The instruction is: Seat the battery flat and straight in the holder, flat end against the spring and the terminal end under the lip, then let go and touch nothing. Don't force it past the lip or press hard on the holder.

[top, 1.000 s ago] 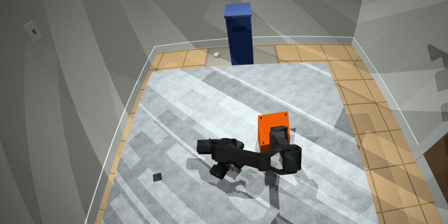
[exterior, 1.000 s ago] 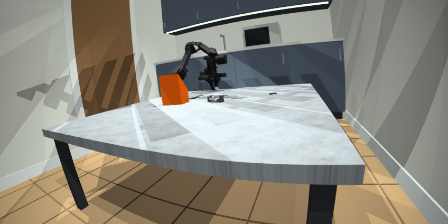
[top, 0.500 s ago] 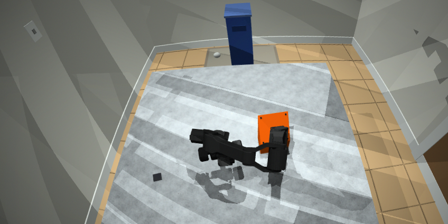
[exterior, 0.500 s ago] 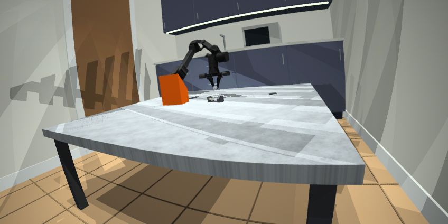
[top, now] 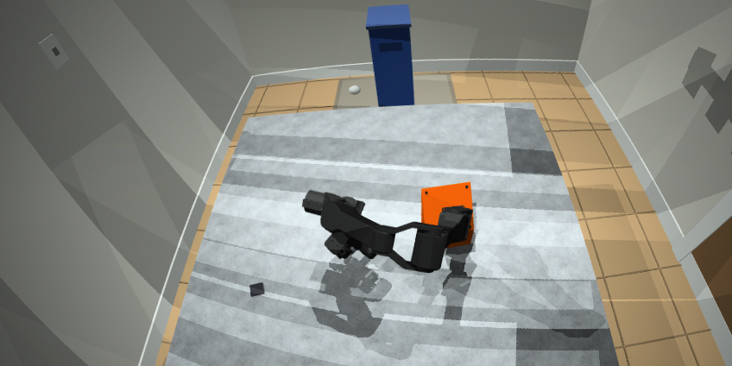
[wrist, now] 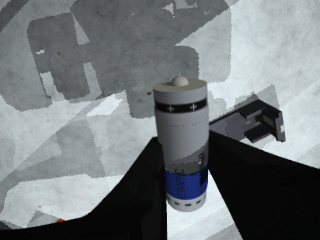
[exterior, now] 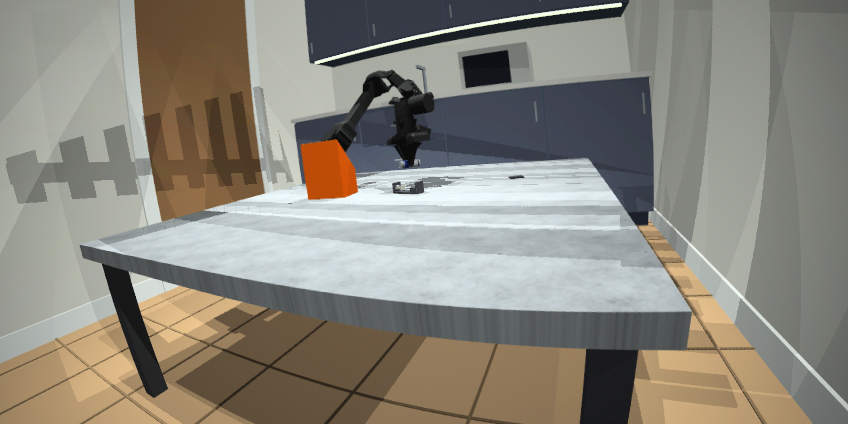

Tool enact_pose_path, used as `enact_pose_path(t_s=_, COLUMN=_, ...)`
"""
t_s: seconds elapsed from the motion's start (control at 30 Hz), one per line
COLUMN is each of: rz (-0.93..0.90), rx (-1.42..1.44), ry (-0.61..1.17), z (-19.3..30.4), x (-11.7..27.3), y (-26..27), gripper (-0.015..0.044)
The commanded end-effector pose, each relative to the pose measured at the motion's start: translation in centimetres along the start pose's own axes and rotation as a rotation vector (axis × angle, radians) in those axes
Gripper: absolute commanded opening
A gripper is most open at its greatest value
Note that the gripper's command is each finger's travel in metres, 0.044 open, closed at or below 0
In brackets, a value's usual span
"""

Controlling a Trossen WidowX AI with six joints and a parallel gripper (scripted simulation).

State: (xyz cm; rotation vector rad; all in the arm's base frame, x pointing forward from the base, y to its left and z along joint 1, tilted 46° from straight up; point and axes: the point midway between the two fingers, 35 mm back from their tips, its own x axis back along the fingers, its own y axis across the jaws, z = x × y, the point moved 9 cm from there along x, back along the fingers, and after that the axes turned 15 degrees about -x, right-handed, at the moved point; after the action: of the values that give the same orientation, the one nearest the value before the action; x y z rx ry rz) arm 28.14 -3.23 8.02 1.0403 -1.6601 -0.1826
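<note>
My gripper (exterior: 408, 162) (wrist: 180, 140) is shut on the battery (wrist: 185, 147), which has a grey body and a blue band. In the wrist view its nubbed terminal end, marked with plus signs, points up the picture, and its flat end is between the fingers lower down. In the exterior view the held battery is above the table. The dark holder (exterior: 410, 190) (wrist: 232, 126) lies on the table, below and apart from the battery; in the wrist view it is at the right, partly hidden by the right finger. The arm hides battery and holder in the top view.
An orange block (top: 436, 203) (exterior: 324, 172) stands at the arm's base, beside the holder in the exterior view. A small dark flat piece (top: 257, 289) (exterior: 515, 176) lies on the table (top: 359, 126) (exterior: 452, 253), away from the arm. A blue cabinet (top: 393, 66) stands beyond the table edge.
</note>
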Motion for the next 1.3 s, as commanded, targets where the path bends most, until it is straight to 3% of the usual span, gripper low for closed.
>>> enact_pose_path(t_s=0.0, rz=-0.001, rx=-0.249, ry=0.006, z=0.4, x=0.1, y=-1.4, gripper=0.0078)
enact_pose_path(t_s=0.6, rz=0.006, rx=-1.238, ry=0.014, z=2.5, x=0.7, y=-6.7, gripper=0.0078)
enact_pose_path(t_s=1.27, rz=0.066, rx=-1.243, ry=-0.102, z=2.9, x=-1.5, y=-6.3, gripper=0.0078)
